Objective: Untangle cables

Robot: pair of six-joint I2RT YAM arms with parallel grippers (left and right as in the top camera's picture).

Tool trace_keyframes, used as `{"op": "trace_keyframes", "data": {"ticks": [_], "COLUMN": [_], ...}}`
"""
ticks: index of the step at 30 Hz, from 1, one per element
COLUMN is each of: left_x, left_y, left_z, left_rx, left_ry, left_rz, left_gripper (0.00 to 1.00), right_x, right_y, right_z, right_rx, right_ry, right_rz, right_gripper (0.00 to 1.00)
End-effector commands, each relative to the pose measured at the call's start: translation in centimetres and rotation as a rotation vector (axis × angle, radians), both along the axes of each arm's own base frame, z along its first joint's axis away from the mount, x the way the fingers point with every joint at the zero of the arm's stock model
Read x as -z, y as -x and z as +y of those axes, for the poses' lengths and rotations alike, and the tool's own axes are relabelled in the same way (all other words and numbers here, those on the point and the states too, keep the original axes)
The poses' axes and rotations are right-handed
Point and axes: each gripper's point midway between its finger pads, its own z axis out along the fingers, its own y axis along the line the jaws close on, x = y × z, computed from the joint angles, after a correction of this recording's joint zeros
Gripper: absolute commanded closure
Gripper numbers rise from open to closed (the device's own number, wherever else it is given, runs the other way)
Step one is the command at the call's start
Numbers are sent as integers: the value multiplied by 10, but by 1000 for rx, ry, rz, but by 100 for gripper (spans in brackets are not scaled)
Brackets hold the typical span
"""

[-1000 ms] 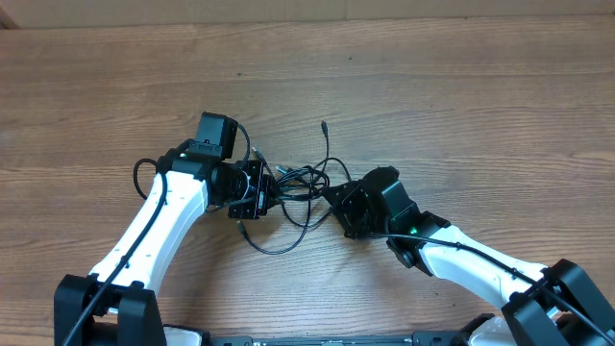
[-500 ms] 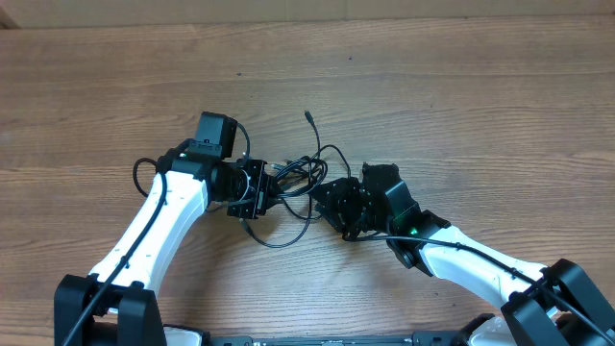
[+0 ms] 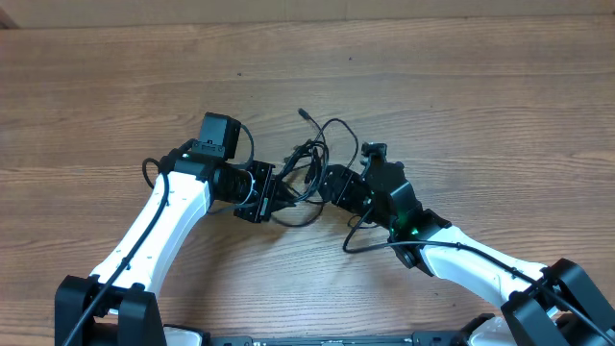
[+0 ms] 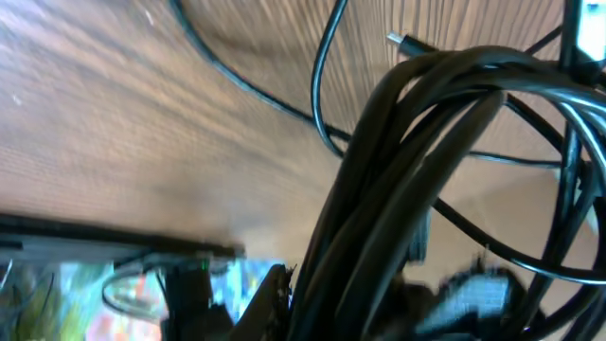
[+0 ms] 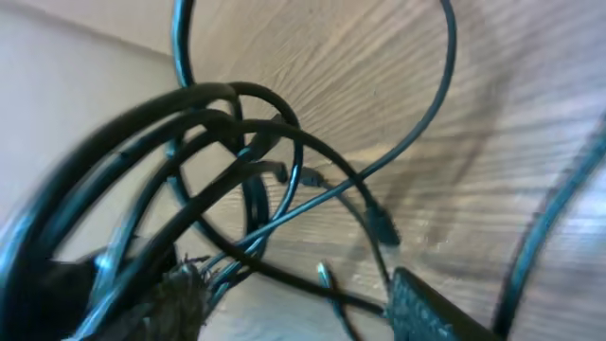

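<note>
**Where Two Arms Meet, a Knot of Cables**

Seen from overhead, the cables (image 3: 309, 171) sit bunched near the middle of the wooden table (image 3: 480, 96), squeezed between the two arms. The left gripper (image 3: 272, 194) points right and meets the bundle's left side. The right gripper (image 3: 333, 183) points left and meets its right side. Dark fingers and dark cord merge here, but the left fingers are closed, most likely on a strand, and the right fingers are open. One loop arches up behind the bunch, and a plug tip (image 3: 302, 112) juts out toward the far side of the table. The right arm's own cable curves down beside its wrist and hangs above the wood.

While the left wrist camera sits very close, it shows a thick sheaf of cables (image 4: 398, 189) running from the lower middle up to the right, with thinner loops fanning off to the right. A small plug tip (image 4: 398, 40) shows above the sheaf. The fingers are mostly hidden behind the cords, but they are closed, most likely on a strand.

From the right wrist, several cables (image 5: 189, 123) sweep in from the lower left in blurred arcs over the wood. One wide loop curves across the upper right. A plug end (image 5: 382, 227) hangs near the centre. No finger is clear.
</note>
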Motion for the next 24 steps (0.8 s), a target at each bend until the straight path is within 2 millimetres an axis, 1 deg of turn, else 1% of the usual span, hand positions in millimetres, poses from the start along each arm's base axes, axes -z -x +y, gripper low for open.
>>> {"op": "trace_keyframes", "data": {"ticks": [1,2,4,5,6,8,9,10,11,12,13,14,15,18,21,22,24], "left_x": [-30,-30,-24,-14,-7,8,18,24,28,31,33,34,34,34,35,35,35], "left_y": [8,7,5,-1,-5,-15,-22,-26,-27,-26,-25,-25,-26,-26,-25,-25,-24], "left_z": [-20,-20,-16,-6,0,21,38,51,61,71,77,80,83,84,83,83,83], "left_rx": [75,75,65,71,76,102,125,149,170,173,171,170,166,170,210,219,264], "left_ry": [155,154,111,28,-27,-187,-311,-399,-464,-525,-559,-573,-592,-599,-600,-601,-604], "left_rz": [-28,-29,-41,-90,-121,-204,-258,-294,-309,-301,-294,-292,-294,-294,-312,-316,-338], "left_gripper": [96,96,96,92,89,76,66,56,37,27,19,17,15,16,24,25,28], "right_x": [-3,-1,2,5,7,16,24,29,34,37,40,40,40,38,15,9,-6], "right_y": [-5,-7,-18,-23,-23,-22,-18,-14,-8,-2,6,11,22,36,48,48,39], "right_z": [-2,-6,-21,-29,-31,-39,-43,-44,-42,-39,-34,-30,-21,-10,13,17,20], "right_rx": [-103,-87,1,37,42,54,59,50,23,-9,-52,-80,-146,-232,-361,-367,-330], "right_ry": [182,196,250,276,282,299,306,314,314,305,288,273,234,178,47,12,-52], "right_rz": [-205,-207,-212,-203,-197,-151,-111,-80,-53,-30,-4,8,36,65,31,31,16], "right_gripper": [35,34,35,35,34,35,35,35,34,32,32,31,30,29,28,27,22]}}
